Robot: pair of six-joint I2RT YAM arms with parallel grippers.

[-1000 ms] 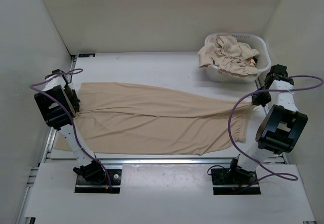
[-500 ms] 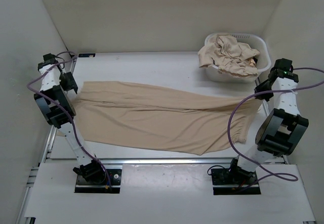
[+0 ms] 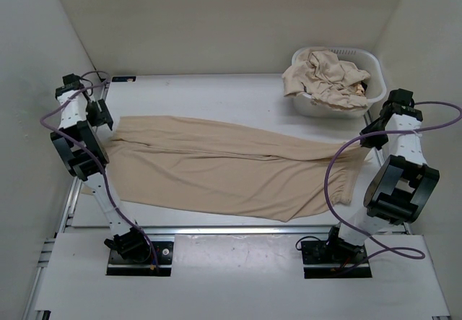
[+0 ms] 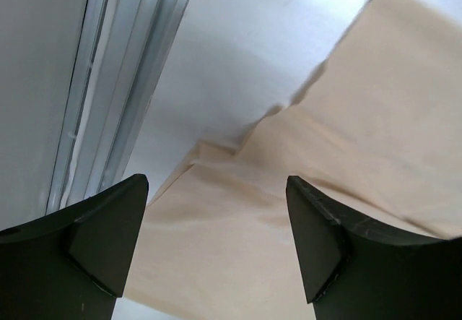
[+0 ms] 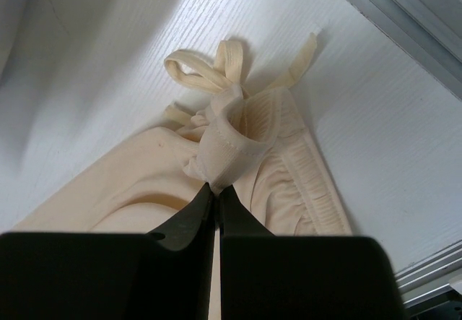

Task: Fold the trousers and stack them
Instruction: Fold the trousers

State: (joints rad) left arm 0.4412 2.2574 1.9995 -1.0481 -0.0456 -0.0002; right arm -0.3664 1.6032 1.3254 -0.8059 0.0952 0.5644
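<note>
From the top camera, the trousers [image 3: 224, 172] lie spread flat across the bench [image 3: 216, 96], running from its left side to its right, both legs side by side and lightly wrinkled. The left tool [image 3: 97, 114] hangs over the left end of the cloth, near the bench's left edge. The right tool [image 3: 369, 141] is at the right end, where the cloth is drawn up into a narrow peak that meets it. A white slotted laundry basket [image 3: 372, 71] stands at the far right corner, well apart from the spread pair, and holds crumpled cloth [image 3: 325, 78] of the same beige colour. A purple cable [image 3: 336, 168] loops down from each arm.

In the left wrist camera, the left tool [image 4: 216, 212] is spread wide, its two dark fingers [image 4: 94, 248] far apart with nothing gripped between them. Below it the trousers [image 4: 361, 132] rest on the white bench [image 4: 238, 45], showing the stepped corners of the cloth's end. A metal rail [image 4: 123, 67] runs along the left.

In the right wrist camera, the right tool [image 5: 215, 190] is pinched tight on a fold of the trousers [image 5: 281, 168] at the gathered elastic waistband, lifting that bit off the bench [image 5: 108, 60]. The looped drawstring [image 5: 209, 67] lies on the surface just beyond the pinch.
</note>
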